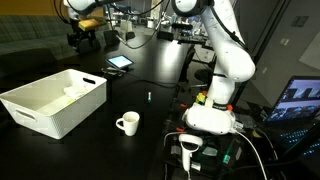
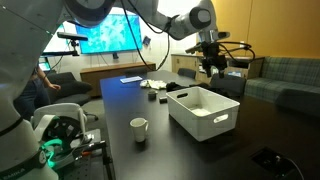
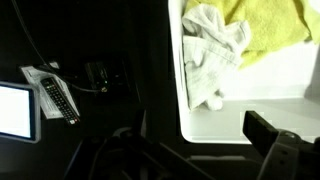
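My gripper (image 1: 84, 38) hangs high above the black table, over the far end of a white plastic bin (image 1: 40, 108). In an exterior view the gripper (image 2: 210, 66) sits well above the bin (image 2: 190, 112). The wrist view looks down into the bin (image 3: 240, 118), where a crumpled white cloth (image 3: 212, 55) lies next to a yellow cloth (image 3: 272, 24). One dark finger (image 3: 272, 140) shows at the lower right, far from the centre. The jaws stand wide apart with nothing between them.
A white mug (image 1: 128, 123) stands on the table beside the bin, and shows as the mug (image 2: 139, 129) in both exterior views. A tablet (image 1: 119, 62) and a remote (image 3: 58, 97) lie beyond the bin. The robot base (image 1: 212, 112) and cables stand at the table edge.
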Controlling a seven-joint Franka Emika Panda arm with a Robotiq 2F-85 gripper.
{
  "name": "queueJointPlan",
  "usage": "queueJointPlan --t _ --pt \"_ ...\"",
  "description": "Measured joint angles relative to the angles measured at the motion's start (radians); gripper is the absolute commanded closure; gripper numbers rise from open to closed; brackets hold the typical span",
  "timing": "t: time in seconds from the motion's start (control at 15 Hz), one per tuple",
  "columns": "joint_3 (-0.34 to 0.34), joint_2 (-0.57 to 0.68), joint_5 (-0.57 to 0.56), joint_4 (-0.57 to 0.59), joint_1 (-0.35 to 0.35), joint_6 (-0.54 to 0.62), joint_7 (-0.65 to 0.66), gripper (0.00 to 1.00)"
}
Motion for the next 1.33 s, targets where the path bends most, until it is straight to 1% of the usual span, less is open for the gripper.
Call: queueJointPlan --t 0.33,0.47,0.67,0.87,1.13,1.33 --pt "-0.015 -0.079 0.028 -0.256 -0.067 0.014 -0.050 0.00" --pt "-0.016 -0.102 0.066 -0.365 -0.102 0.043 -0.058 0.00" --pt "-0.018 -0.132 0.152 -0.532 -0.157 0.117 -0.075 0.00" --pt "-0.019 -0.163 0.258 -0.705 -0.214 0.220 -0.115 0.00" --pt "-0.021 -0.204 0.405 -0.936 -0.295 0.358 -0.229 0.00" --pt "-0.023 -0.231 0.486 -1.072 -0.351 0.417 -0.316 0.00"
